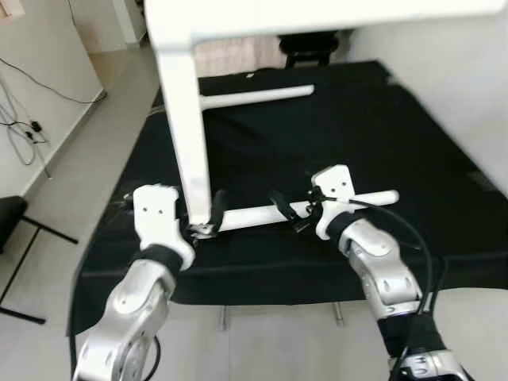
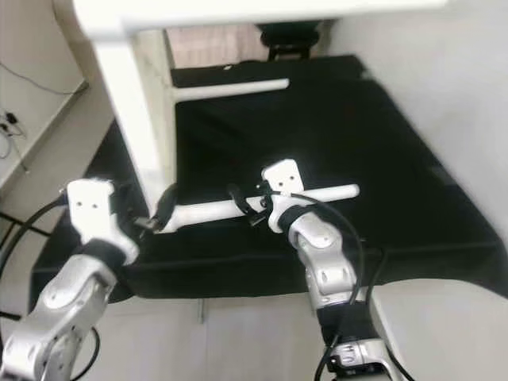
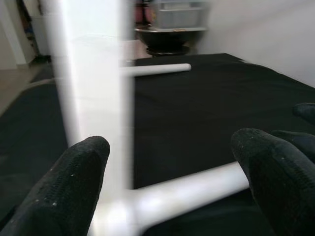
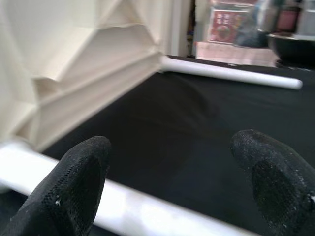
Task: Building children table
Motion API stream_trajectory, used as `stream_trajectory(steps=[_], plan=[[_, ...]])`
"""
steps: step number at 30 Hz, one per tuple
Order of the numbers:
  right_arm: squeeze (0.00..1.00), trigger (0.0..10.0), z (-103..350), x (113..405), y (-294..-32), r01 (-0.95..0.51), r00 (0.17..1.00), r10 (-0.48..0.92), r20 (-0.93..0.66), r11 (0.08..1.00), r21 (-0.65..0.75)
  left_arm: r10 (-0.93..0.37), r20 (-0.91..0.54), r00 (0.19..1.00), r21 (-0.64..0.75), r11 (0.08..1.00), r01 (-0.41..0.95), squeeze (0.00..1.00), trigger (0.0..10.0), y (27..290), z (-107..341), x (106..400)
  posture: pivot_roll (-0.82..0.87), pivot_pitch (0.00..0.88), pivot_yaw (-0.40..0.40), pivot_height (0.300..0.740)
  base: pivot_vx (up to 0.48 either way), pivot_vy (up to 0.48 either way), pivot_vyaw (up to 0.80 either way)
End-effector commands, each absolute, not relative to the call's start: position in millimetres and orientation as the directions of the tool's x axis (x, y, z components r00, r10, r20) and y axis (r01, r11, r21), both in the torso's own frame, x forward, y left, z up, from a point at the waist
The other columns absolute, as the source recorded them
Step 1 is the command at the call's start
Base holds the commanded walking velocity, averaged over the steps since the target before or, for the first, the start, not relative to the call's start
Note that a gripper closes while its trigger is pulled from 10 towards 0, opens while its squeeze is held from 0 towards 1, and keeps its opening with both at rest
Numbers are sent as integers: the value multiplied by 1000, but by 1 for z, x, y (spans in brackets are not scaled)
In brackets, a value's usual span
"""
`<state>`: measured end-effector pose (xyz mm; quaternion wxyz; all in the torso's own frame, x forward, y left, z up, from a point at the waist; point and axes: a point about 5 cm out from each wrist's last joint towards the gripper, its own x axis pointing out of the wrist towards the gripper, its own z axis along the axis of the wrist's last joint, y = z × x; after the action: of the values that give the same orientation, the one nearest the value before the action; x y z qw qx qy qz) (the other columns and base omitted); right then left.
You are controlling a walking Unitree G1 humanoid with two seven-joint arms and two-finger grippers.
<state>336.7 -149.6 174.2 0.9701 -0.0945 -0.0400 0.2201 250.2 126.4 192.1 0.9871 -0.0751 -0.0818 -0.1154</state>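
Left gripper (image 1: pixel 205 216) has its jaws wide apart, straddling the corner where the white table frame's (image 1: pixel 184 119) upright panel meets the near white leg (image 1: pixel 262 214). Left wrist view shows both black fingers (image 3: pixel 74 187) spread either side of that joint; contact can't be told. Right gripper (image 1: pixel 295 211) also has jaws apart, set around the near leg further along, with the rod running between the fingers (image 4: pixel 78 182); no clear clamp visible. Both silver arms reach forward from the near edge, wrists level, white wrist blocks up. The near leg lies flat on the black mat (image 1: pixel 357 135), one end at the frame's base. A second white leg (image 1: pixel 254 97) lies further back on the mat, beside the frame.
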Motion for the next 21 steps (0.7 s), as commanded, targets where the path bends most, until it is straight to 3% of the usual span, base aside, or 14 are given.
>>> stream_trajectory(steps=[1,8,18,21], plan=[[0,10000,173,335,-151,-400,910,413,35,897,-188,-207,181,962,-121,966,230,0,10000,130,190,249,-43,56,102,740,0,-480,0],[0,10000,183,336,-139,-421,890,449,81,876,-235,-234,184,955,-142,955,262,0,10000,122,187,252,-41,43,102,740,0,-106,0],[0,10000,195,338,-126,-415,881,453,139,879,-232,-269,192,944,-111,950,293,0,10000,125,191,273,-57,25,106,740,0,0,784],[0,10000,200,341,-130,-390,892,427,146,892,-229,-290,208,934,-83,946,313,0,10000,130,196,285,-61,25,108,740,0,0,0]])
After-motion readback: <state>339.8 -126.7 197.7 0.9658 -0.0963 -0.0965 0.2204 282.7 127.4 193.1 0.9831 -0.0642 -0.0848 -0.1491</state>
